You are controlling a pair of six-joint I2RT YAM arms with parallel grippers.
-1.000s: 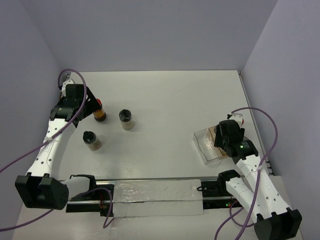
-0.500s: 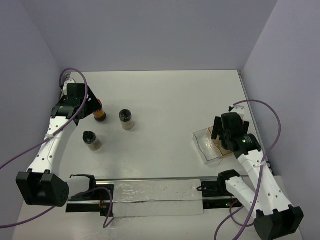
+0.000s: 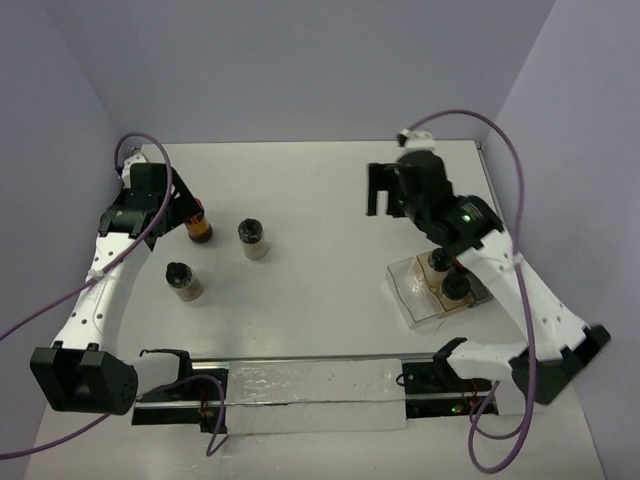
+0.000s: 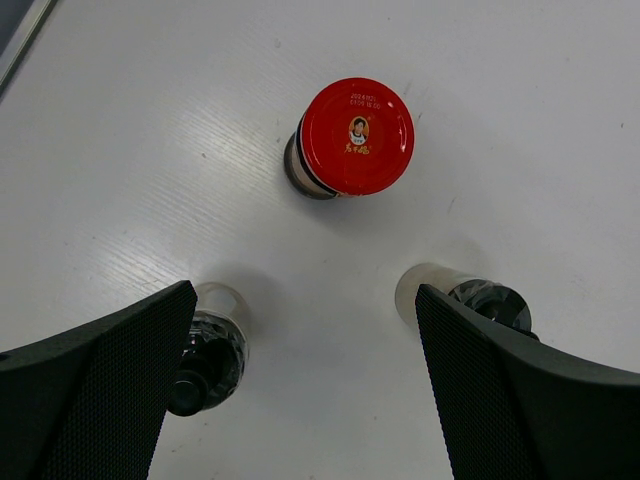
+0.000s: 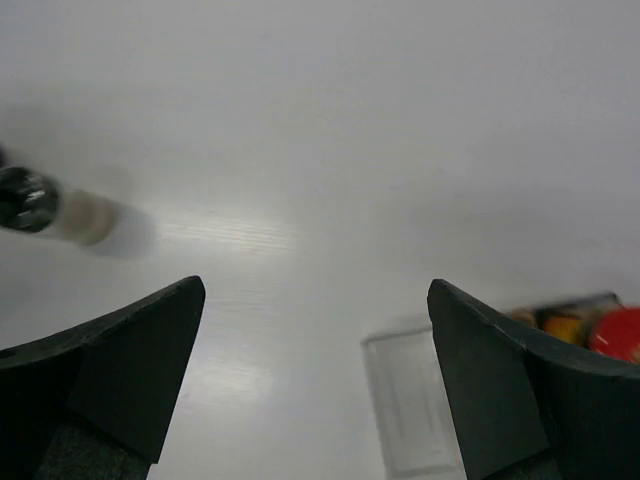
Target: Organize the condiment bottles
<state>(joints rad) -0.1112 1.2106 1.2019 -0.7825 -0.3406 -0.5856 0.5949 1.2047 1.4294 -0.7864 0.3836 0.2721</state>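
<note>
Bearing a portrait logo, the red-capped bottle stands upright.

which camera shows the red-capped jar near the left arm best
Left wrist: the red-capped cylindrical shaker jar is close and unobstructed, cap label clear. Top external shows it small, partly hidden by the left end effector. Right wrist misses it.

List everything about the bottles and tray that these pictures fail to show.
Top view: the right arm crosses the tray, so how many bottles it holds is unclear.
Right wrist view: motion blur smears a dark-capped bottle; the right end effector cuts off the tray's contents.
Left wrist view: the left end effector hides part of two black-capped bottles; print on the red cap is too small.
</note>
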